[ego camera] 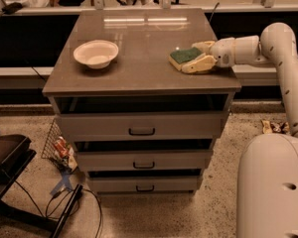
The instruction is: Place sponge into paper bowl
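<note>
Arm (282, 58) extended from right; hand (190, 57) low, horizontal, pointing left.

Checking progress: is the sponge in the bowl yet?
Out. The sponge lies on the cabinet top at right, at the gripper; the bowl stands apart at left, empty.

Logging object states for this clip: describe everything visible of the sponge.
The sponge is small, yellow foam with a dark green scouring layer facing up. It lies flat on the right side of the drawer cabinet's top, well apart from the paper bowl. The claw sits at its right end.
</note>
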`<state>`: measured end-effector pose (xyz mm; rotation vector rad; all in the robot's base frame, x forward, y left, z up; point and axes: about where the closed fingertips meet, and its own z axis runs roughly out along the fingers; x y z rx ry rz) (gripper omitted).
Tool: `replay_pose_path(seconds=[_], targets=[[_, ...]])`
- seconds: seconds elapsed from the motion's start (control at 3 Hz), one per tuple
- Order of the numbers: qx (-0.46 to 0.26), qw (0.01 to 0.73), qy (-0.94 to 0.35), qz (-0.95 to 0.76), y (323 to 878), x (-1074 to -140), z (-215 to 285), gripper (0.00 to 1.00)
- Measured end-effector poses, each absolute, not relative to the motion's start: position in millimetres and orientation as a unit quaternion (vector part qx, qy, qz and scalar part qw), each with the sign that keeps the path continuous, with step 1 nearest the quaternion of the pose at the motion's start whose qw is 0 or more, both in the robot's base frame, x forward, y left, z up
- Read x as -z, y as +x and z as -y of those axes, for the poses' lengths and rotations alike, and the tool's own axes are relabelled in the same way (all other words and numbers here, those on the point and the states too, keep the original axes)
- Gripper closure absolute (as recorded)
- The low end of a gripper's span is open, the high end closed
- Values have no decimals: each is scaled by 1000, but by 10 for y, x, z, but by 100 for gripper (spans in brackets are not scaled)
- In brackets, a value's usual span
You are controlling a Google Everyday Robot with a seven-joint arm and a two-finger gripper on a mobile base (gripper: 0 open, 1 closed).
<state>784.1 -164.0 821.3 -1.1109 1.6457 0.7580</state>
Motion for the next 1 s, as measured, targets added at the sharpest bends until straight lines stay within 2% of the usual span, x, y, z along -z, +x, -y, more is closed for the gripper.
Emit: replay_pose_path(seconds=[1.0], targets=[[-317,484,-459,-674,7864,-8179,1541,96]])
